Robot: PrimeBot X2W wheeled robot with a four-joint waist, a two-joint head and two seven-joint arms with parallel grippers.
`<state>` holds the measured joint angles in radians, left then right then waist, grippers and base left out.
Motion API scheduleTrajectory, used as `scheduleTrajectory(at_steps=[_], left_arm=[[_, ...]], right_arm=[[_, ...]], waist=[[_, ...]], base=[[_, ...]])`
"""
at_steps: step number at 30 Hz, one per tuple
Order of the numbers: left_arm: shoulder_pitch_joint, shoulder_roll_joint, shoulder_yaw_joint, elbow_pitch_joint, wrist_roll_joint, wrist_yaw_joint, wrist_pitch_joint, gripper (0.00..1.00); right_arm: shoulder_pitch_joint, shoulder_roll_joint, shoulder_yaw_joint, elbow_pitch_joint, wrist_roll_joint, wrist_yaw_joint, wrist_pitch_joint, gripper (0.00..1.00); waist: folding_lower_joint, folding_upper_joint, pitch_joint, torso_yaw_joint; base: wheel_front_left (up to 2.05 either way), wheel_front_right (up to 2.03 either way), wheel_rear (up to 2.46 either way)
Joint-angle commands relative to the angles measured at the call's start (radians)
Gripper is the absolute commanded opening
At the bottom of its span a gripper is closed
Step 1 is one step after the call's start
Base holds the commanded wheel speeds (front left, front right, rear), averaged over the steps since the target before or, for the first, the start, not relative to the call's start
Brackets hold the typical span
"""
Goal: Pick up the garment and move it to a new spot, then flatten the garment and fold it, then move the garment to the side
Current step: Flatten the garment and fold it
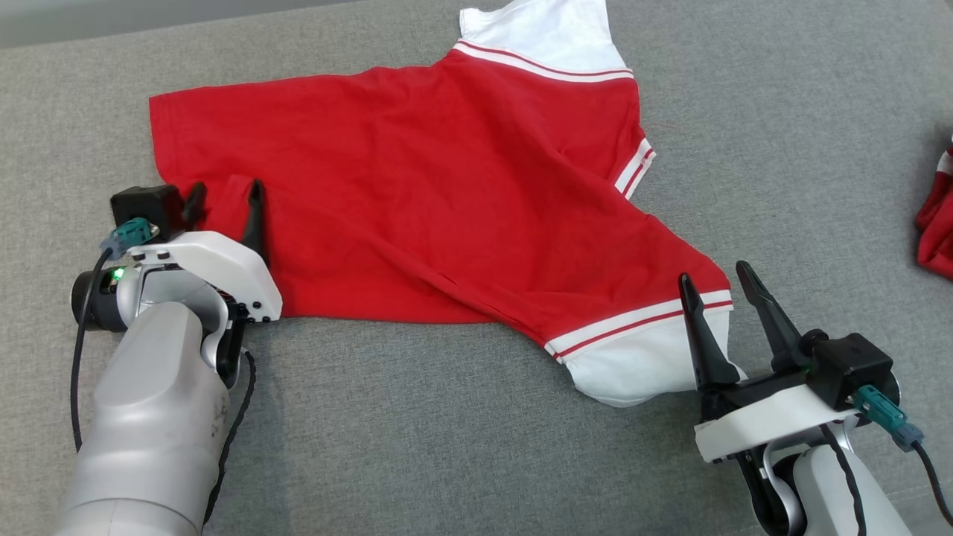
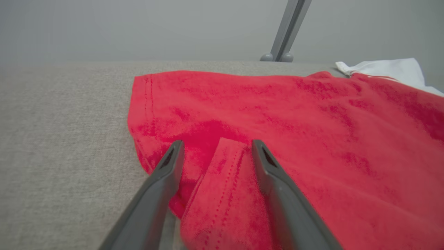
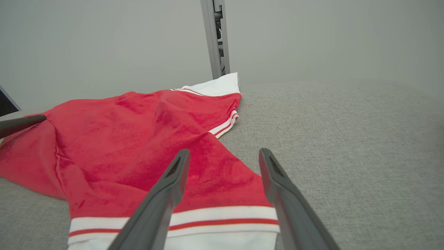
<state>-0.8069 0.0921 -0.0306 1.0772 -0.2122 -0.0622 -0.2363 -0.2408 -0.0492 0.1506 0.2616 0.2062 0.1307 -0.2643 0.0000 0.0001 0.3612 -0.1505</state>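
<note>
A red T-shirt (image 1: 447, 201) with white sleeves and red-white striped trim lies spread on the grey cloth surface (image 1: 447, 447). My left gripper (image 1: 227, 190) is at the shirt's near left corner. It is open, and its fingers straddle a turned-over flap of red hem (image 2: 225, 180). My right gripper (image 1: 715, 275) is open over the near white sleeve (image 1: 633, 372), with its tips above the striped band (image 3: 222, 218). The other white sleeve (image 1: 543, 33) lies at the far edge. Neither gripper holds any fabric.
Another red and white garment (image 1: 934, 223) lies bunched at the right edge of the surface. A grey metal post (image 3: 215, 38) rises behind the far edge. Bare grey cloth stretches in front of the shirt and to its right.
</note>
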Motion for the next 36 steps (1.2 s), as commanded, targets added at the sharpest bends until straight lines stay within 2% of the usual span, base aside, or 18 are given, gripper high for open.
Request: scheduleTrajectory(at_steps=[1,10,17,18,20,21,22,23,24,25,26,36], left_arm=[[-0.027,0.005,-0.01,0.027,0.003,-0.01,0.02,1.0],[-0.103,-0.005,-0.068,0.105,0.021,-0.035,0.11,1.0],[-0.127,-0.011,-0.088,0.122,0.013,-0.041,0.128,1.0],[-0.128,-0.012,-0.09,0.125,0.012,-0.042,0.126,0.91],[-0.124,-0.012,-0.092,0.133,0.008,-0.041,0.133,0.6],[-0.124,-0.012,-0.092,0.133,0.008,-0.041,0.133,0.6],[-0.123,-0.012,-0.094,0.138,0.009,-0.04,0.137,0.48],[-0.122,-0.012,-0.095,0.14,0.005,-0.04,0.139,0.45],[-0.123,-0.012,-0.096,0.139,0.005,-0.041,0.132,0.36],[-0.123,-0.012,-0.1,0.138,0.008,-0.041,0.126,0.24],[-0.122,-0.013,-0.101,0.138,0.005,-0.042,0.119,0.0],[-0.069,-0.026,-0.123,0.085,-0.006,-0.037,-0.004,0.0]], right_arm=[[-0.006,-0.004,-0.002,0.0,0.004,0.0,0.001,1.0],[-0.001,-0.004,0.002,0.001,0.005,0.0,0.001,1.0],[0.001,-0.004,0.003,0.003,0.01,0.0,0.001,1.0],[0.001,-0.004,0.002,0.003,0.011,0.0,0.001,1.0],[0.003,-0.004,-0.001,0.003,0.011,0.0,0.001,1.0],[0.003,-0.004,-0.001,0.003,0.011,0.0,0.001,1.0],[0.004,-0.004,-0.002,0.003,0.011,0.0,0.001,1.0],[0.005,-0.004,-0.003,0.004,0.012,0.0,0.001,1.0],[0.005,-0.004,-0.003,0.004,0.012,0.0,0.001,1.0],[0.004,-0.004,-0.004,0.004,0.012,0.0,0.001,1.0],[0.003,-0.004,-0.006,0.004,0.013,0.0,0.001,1.0],[0.027,-0.004,-0.034,0.029,0.008,0.0,0.001,1.0]], waist=[[0.0,-0.0001,-0.001,0.003],[0.0,-0.0001,-0.004,0.016],[0.0,-0.0001,-0.005,0.015],[0.0,-0.0001,-0.004,0.015],[0.0,-0.0001,-0.004,0.016],[0.0,-0.0001,-0.004,0.016],[0.0,-0.0001,-0.004,0.017],[0.0,-0.0001,-0.004,0.018],[0.0,-0.0001,-0.004,0.02],[0.0,-0.0001,-0.004,0.022],[0.0,-0.0001,-0.005,0.024],[0.0,-0.0001,-0.078,0.094]], base=[[0.0,0.0,0.0],[0.0,0.0,0.0],[0.0,0.0,0.0],[0.0,0.0,0.0],[0.0,0.0,0.0],[0.0,0.0,0.0],[0.0,0.0,0.0],[0.0,0.0,0.0],[0.0,0.0,0.0],[0.0,0.0,0.0],[0.0,0.0,0.0],[0.0,0.0,0.0]])
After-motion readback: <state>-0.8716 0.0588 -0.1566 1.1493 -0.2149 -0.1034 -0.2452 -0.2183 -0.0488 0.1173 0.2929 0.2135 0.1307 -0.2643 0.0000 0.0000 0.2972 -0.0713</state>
